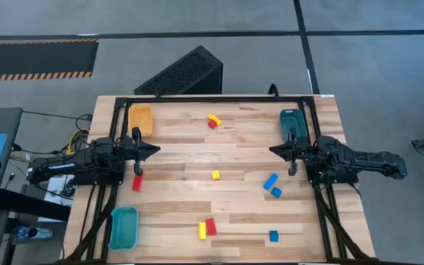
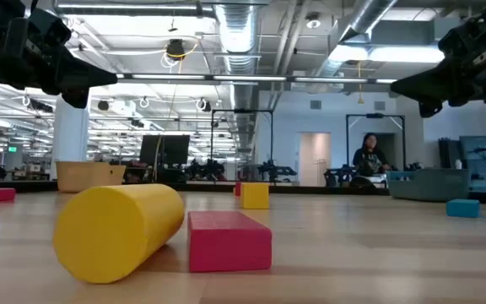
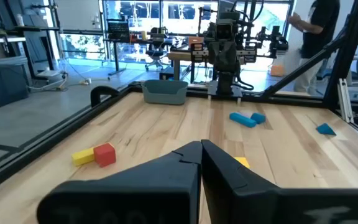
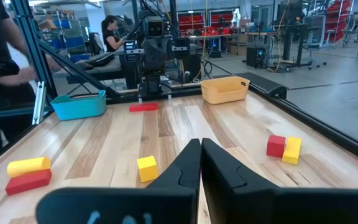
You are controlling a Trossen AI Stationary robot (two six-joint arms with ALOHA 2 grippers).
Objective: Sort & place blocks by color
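Both hands are pressed together and empty: your left hand (image 1: pixel 155 149) hovers near the flat red block (image 1: pixel 137 182) on the wooden bench (image 1: pixel 182 177). Spread its fingers first, then descend squarely over that block; your right hand (image 1: pixel 274 150) waits opposite.

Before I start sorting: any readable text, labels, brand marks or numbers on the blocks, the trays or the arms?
None can be read.
Red bar block, yellow cylinder block, yellow cube: plain faces, no print.
Yellow tray and teal tray: no label visible.
Left gripper and right gripper: dark, with no marking visible.
Green sign far back in the room: too small to read.
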